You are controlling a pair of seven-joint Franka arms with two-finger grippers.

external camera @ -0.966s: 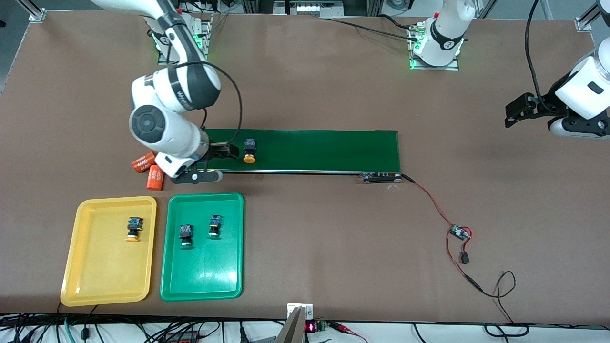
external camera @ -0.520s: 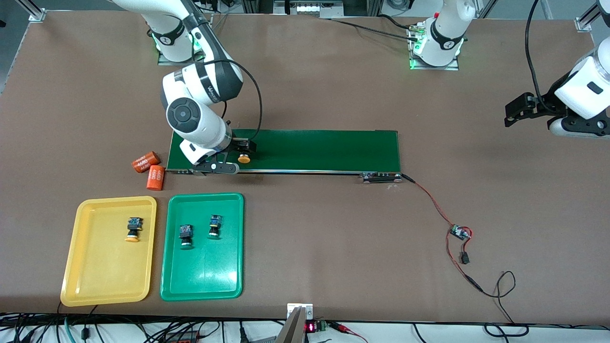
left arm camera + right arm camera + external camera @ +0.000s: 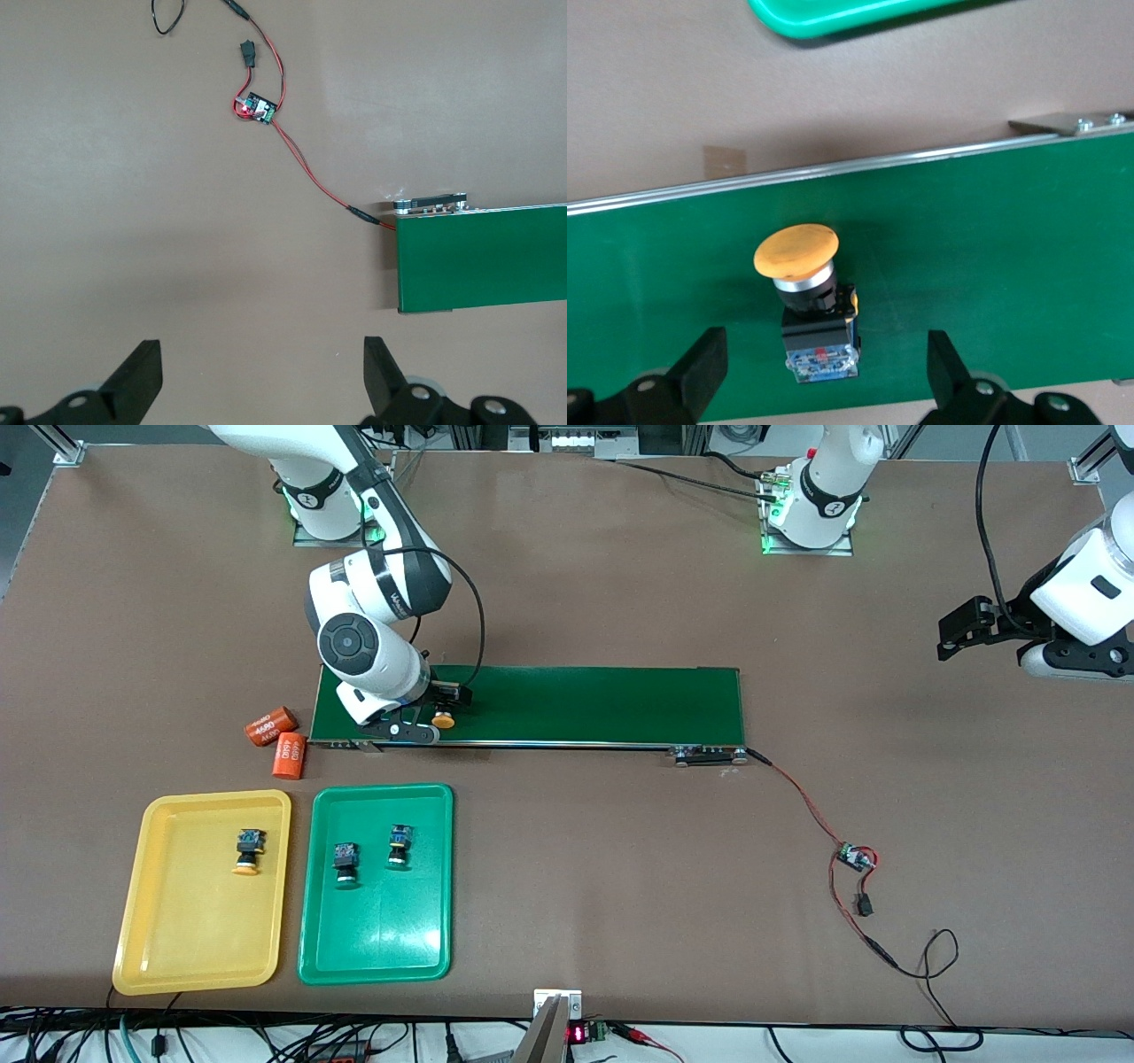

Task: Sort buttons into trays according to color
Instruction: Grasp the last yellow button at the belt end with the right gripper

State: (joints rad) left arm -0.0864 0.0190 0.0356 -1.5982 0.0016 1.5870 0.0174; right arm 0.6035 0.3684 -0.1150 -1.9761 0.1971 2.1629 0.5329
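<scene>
Both pairs of jaws stand wide apart and hold nothing. On the right gripper [image 3: 819, 372] the two fingers sit either side of a yellow-capped button [image 3: 808, 301] without touching it; that button lies on its side on the green conveyor belt [image 3: 576, 704], near the belt's end toward the right arm's end of the table, its cap pointing toward the front camera. The right arm reaches out from its base and bends down steeply, its wrist low over that end of the belt, so in the front view the gripper [image 3: 434, 710] is largely hidden under the wrist and only the button's cap [image 3: 443, 721] shows.

The left gripper [image 3: 961, 631] hangs in the air over bare table [image 3: 620, 868] toward the left arm's end; in its wrist view the fingers [image 3: 137, 381] frame empty tabletop, with the belt's other end [image 3: 478, 261] and a small circuit board [image 3: 257, 107] on red wires in sight. That arm waits.

Nearer the front camera than the belt lie the two trays side by side. The yellow tray [image 3: 142, 930] holds one yellow-capped button [image 3: 248, 850]. The green tray [image 3: 425, 939] holds two green-capped buttons [image 3: 345, 864] [image 3: 399, 845], near each other but apart. Two orange cylinders [image 3: 276, 740] lie just off the belt's end.
</scene>
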